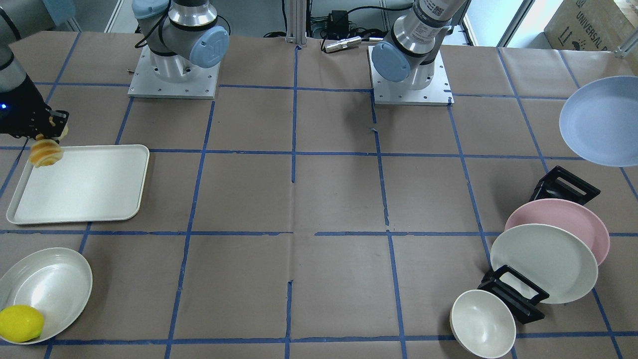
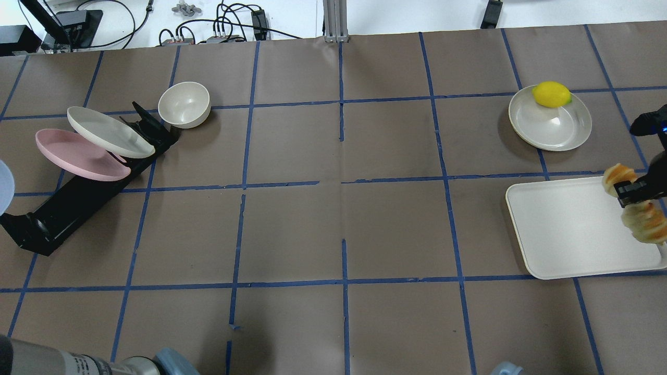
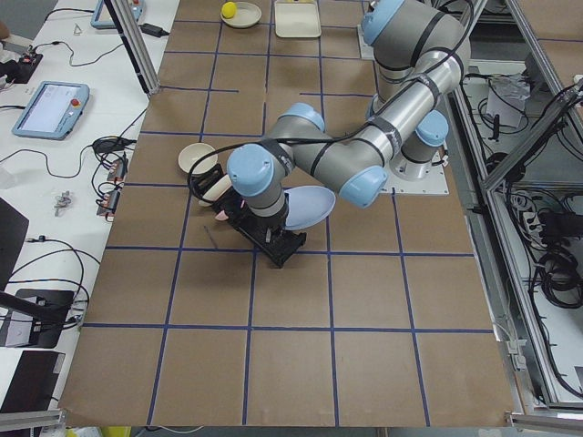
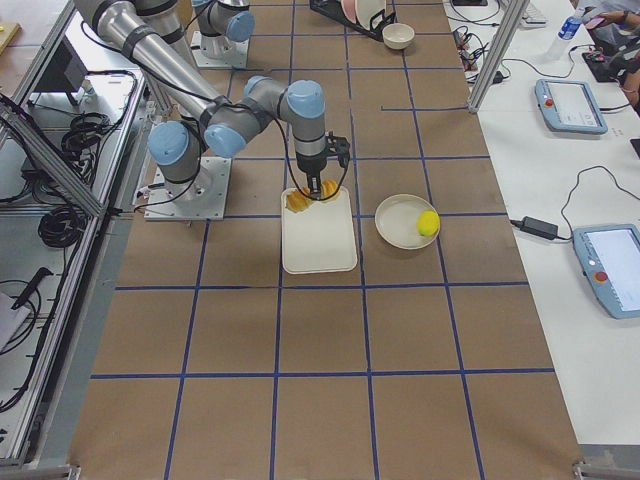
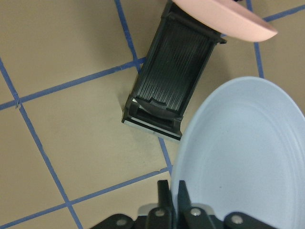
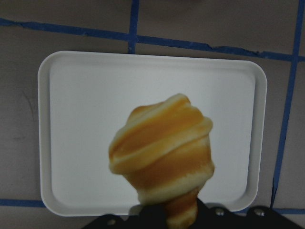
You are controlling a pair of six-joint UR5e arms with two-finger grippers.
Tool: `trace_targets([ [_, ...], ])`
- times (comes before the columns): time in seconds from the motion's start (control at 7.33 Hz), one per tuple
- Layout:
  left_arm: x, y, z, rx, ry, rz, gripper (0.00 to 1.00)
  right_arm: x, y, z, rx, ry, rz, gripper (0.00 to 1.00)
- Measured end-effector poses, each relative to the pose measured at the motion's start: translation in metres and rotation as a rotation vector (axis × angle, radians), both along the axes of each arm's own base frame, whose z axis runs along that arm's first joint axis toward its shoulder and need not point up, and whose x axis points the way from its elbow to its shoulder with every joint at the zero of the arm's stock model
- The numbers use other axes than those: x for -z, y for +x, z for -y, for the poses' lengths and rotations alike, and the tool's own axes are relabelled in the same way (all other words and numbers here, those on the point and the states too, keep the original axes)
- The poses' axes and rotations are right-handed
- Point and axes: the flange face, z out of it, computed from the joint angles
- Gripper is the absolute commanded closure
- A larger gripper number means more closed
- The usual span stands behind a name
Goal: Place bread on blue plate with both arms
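Note:
The bread (image 6: 162,152), a ridged orange-and-cream loaf, hangs in my right gripper (image 6: 167,220), which is shut on it. It is held above the near end of a white tray (image 6: 86,119). It also shows in the front view (image 1: 46,152) and the overhead view (image 2: 645,223), with the right gripper (image 2: 633,194) clamped across its middle. The blue plate (image 5: 243,152) is lifted off the table, its rim pinched in my left gripper (image 5: 172,193). The plate shows at the right edge of the front view (image 1: 603,122) and beside the near arm in the exterior left view (image 3: 308,208).
A black plate rack (image 2: 78,200) at the left holds a pink plate (image 2: 78,156) and a cream plate (image 2: 109,133). A cream bowl (image 2: 184,104) stands by it. A white dish (image 2: 552,127) with a lemon (image 2: 551,94) sits beyond the tray (image 2: 568,229).

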Motion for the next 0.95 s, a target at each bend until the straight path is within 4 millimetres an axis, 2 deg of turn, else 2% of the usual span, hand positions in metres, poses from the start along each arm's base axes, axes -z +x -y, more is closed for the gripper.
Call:
trace_targets([
  [0.14,-0.017,-0.039,0.013,0.046,-0.023,0.017,0.91,-0.029,0.007,-0.010,0.001,0.008,0.004,0.91],
  [0.27,-0.025,-0.079,0.029,0.092,-0.035,0.027,0.91,-0.053,0.013,-0.019,0.001,0.015,0.011,0.90],
  [0.41,-0.023,-0.124,0.049,0.151,-0.031,0.025,0.91,-0.077,0.018,-0.025,0.002,0.024,0.019,0.90],
  [0.68,0.000,-0.233,0.081,0.217,0.006,0.007,0.91,-0.127,0.028,-0.037,0.024,0.044,0.041,0.89],
  [0.95,0.034,-0.342,0.089,0.204,0.043,-0.067,0.91,-0.156,0.052,-0.037,0.075,0.036,0.056,0.88],
])
